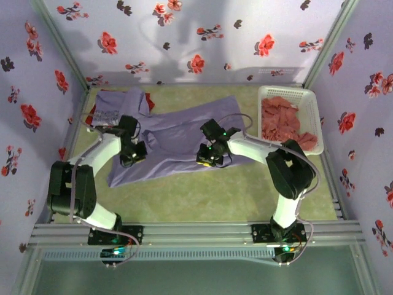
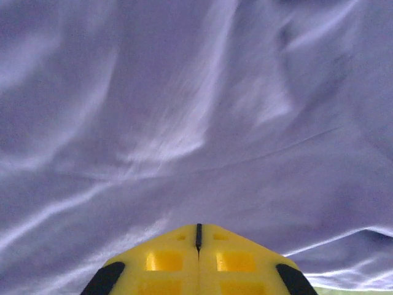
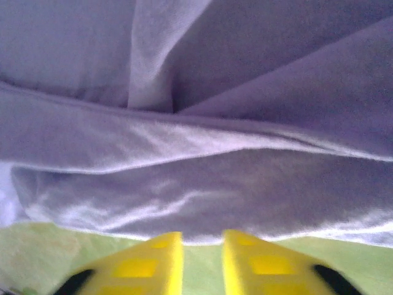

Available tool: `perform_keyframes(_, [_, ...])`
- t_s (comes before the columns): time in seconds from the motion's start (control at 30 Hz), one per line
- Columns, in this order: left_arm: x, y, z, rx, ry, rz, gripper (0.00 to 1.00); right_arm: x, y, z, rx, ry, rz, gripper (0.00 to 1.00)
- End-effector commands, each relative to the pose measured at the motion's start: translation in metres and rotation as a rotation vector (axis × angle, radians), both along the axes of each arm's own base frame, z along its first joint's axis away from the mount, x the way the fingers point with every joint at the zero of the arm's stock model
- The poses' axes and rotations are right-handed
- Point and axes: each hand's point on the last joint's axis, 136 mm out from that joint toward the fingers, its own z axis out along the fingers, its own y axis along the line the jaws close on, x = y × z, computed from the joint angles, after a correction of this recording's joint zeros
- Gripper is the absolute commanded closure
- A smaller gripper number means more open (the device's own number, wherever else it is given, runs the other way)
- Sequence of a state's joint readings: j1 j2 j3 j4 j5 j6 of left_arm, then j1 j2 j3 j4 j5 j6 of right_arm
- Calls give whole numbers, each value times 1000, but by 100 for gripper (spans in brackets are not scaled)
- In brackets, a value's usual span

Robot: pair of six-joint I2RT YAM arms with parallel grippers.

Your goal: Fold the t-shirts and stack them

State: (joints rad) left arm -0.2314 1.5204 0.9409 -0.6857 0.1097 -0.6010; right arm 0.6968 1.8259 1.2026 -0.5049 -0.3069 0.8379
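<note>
A plain lavender t-shirt (image 1: 178,141) lies spread and wrinkled across the middle of the green table. My left gripper (image 1: 132,157) is moving just above its left part. In the left wrist view the yellow fingers (image 2: 166,261) meet tip to tip, shut, with the lavender cloth (image 2: 196,110) just beyond them and no fold visible between them. My right gripper (image 1: 209,161) is at the shirt's near hem (image 3: 202,209). Its jaws stand a narrow gap apart (image 3: 202,238), with bare green table showing in the gap. A folded purple t-shirt with white lettering (image 1: 113,106) lies at the back left on a red one (image 1: 92,117).
A white slatted basket (image 1: 310,101) at the back right holds salmon-red shirts (image 1: 282,117). Flowered walls close in the table on three sides. Green table surface (image 1: 202,196) shows between the shirt and the arm bases.
</note>
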Motion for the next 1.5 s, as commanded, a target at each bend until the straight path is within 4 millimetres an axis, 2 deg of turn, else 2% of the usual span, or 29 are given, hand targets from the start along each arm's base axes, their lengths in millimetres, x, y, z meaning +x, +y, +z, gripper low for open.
perform_keyframes(0.0, [1,-4,-6,-47,-38,95,100,10,12,-1,14,-11,20,86])
perform_keyframes(0.17, [-10,3,-24,-9,-2,94,100,10,12,-18,-16,24,33,94])
perform_keyframes(0.33, [-10,6,-25,9,4,84,100,-7,6,-35,-44,99,15,98])
perform_keyframes(0.5, [-12,13,-25,32,11,90,100,-35,5,-40,-61,156,38,98])
perform_keyframes(0.63, [-20,16,-37,44,74,93,100,-57,5,-40,-42,213,32,97])
perform_keyframes(0.8, [-34,26,-49,63,147,114,100,-72,7,-26,-4,220,26,95])
perform_keyframes(0.87, [-40,31,-51,64,163,136,100,-68,5,-10,5,182,22,90])
perform_keyframes(0.9, [-43,34,-54,58,170,155,100,-67,3,-1,10,160,20,83])
perform_keyframes(0.97, [-48,38,-62,20,192,193,100,-61,-10,14,-13,123,-12,61])
perform_keyframes(1.03, [-50,43,-61,20,203,205,100,-49,-32,27,-32,85,-70,51])
perform_keyframes(1.13, [-52,49,-59,16,198,230,100,-26,-68,38,-51,11,-166,45])
perform_keyframes(1.2, [-54,52,-59,5,205,240,100,-13,-82,39,-28,-1,-217,43])
perform_keyframes(1.37, [-53,45,-62,-63,230,226,100,4,-79,34,26,35,-249,40])
perform_keyframes(1.47, [-43,36,-49,-107,199,221,100,6,-85,23,-7,43,-280,38])
